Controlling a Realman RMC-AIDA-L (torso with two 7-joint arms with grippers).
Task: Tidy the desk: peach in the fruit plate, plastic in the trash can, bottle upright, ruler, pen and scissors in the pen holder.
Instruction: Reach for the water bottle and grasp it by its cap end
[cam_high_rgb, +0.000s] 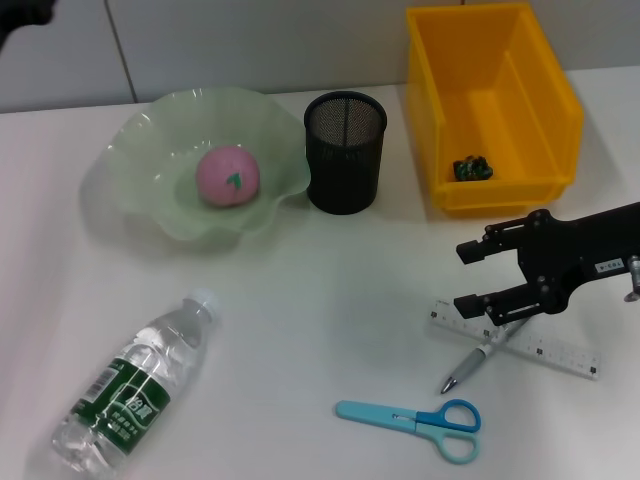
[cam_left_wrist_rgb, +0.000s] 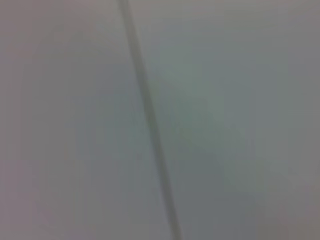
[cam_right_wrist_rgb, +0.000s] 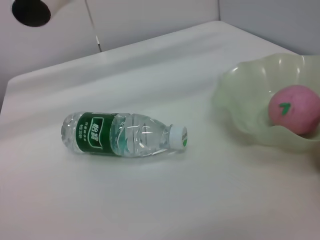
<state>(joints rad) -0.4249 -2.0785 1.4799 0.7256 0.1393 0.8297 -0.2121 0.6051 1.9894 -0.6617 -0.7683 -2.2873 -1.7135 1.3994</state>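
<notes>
My right gripper (cam_high_rgb: 478, 275) hovers open and empty over the ruler (cam_high_rgb: 520, 340) and pen (cam_high_rgb: 478, 362). The white desk (cam_high_rgb: 320, 300) meets a pale panelled wall (cam_high_rgb: 200, 40).

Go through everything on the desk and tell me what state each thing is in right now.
Peach: in the fruit plate.
Bottle: lying on its side, capped.
Pen holder: upright, looks empty.
Yellow bin: holds a small crumpled scrap.
Ruler: flat on the desk, under the pen.
Pen: lying across the ruler.
Scissors: closed, flat.
Right gripper: open above the pen.
</notes>
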